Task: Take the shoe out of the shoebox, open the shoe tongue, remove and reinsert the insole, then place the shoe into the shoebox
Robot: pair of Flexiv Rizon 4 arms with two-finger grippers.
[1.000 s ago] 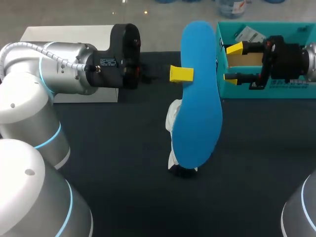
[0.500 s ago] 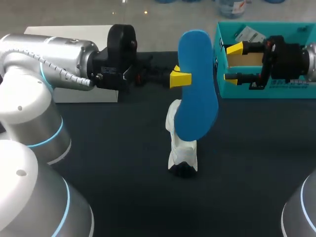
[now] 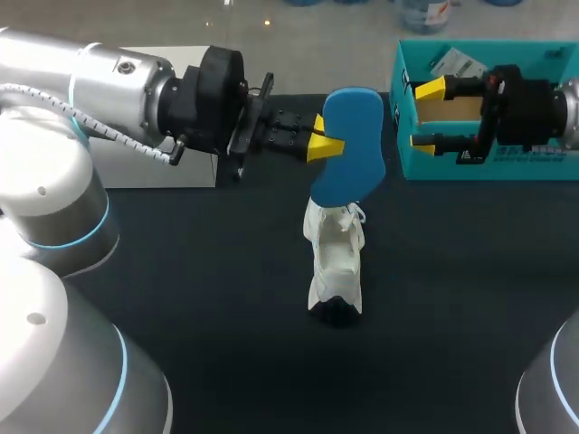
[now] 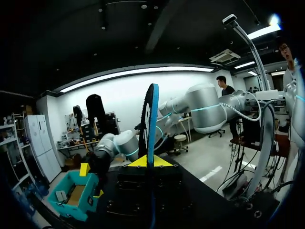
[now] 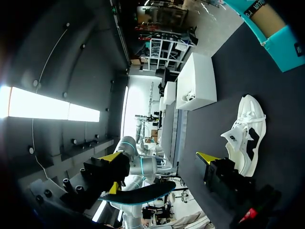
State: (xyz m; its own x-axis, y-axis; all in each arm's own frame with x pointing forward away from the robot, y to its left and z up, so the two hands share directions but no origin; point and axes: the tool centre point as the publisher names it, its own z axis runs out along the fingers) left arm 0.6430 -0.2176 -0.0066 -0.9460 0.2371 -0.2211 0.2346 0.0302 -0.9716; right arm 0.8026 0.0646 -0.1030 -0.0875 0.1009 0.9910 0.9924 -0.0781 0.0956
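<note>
Over the dark surface, the blue insole, clenched in the left jaws, should be handed to the other jaws first; right jaws are released.

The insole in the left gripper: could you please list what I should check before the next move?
1. Grip of the left gripper on the blue insole: ok, shut on it.
2. Lower end of the insole at the opening of the white shoe: not ok; it is held high above the shoe.
3. Shoe upright on the table: ok.
4. Shoe steadied by the right gripper: not ok; it is open at the shoebox, apart from the shoe.
5. Shoebox open for the return: ok.
</note>
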